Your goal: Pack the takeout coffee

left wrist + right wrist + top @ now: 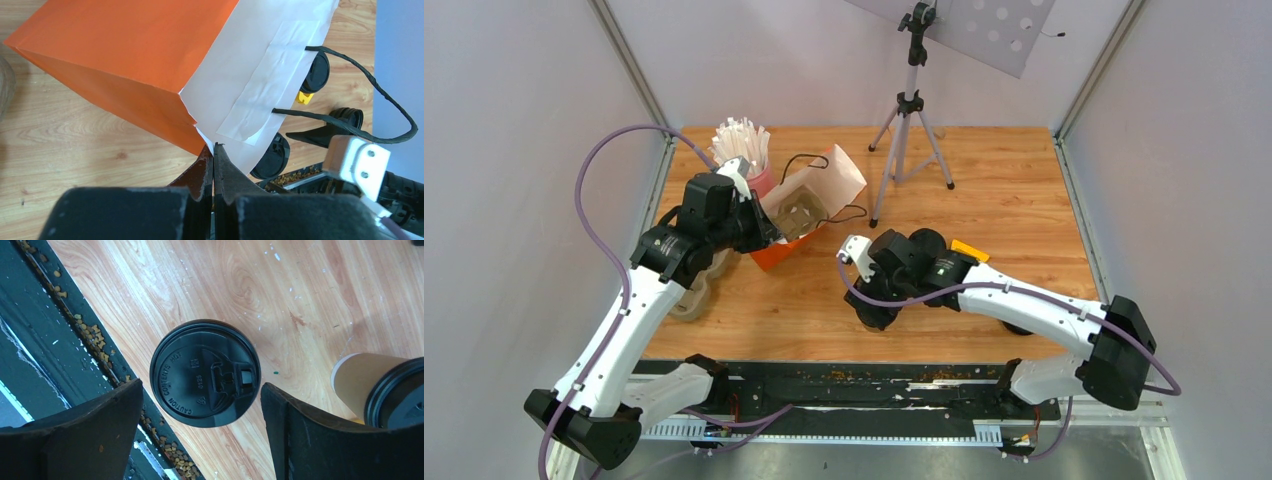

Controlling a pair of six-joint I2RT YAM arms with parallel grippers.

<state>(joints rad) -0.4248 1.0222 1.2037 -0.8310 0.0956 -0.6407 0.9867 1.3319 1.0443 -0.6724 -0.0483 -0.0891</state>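
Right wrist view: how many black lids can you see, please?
2: one lid beneath the open right gripper, a second lid on the kraft cup at the right; more may be hidden.

Left arm [629,315] stretched forward, left gripper [214,152] pinched tight. Right arm [1034,305] folded inward, right gripper [200,390] pointing down, jaws wide apart.

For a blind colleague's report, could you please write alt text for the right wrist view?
A black round lid, seen from above, sits inside the open right gripper, over a wooden table. A lidded kraft cup is at right.
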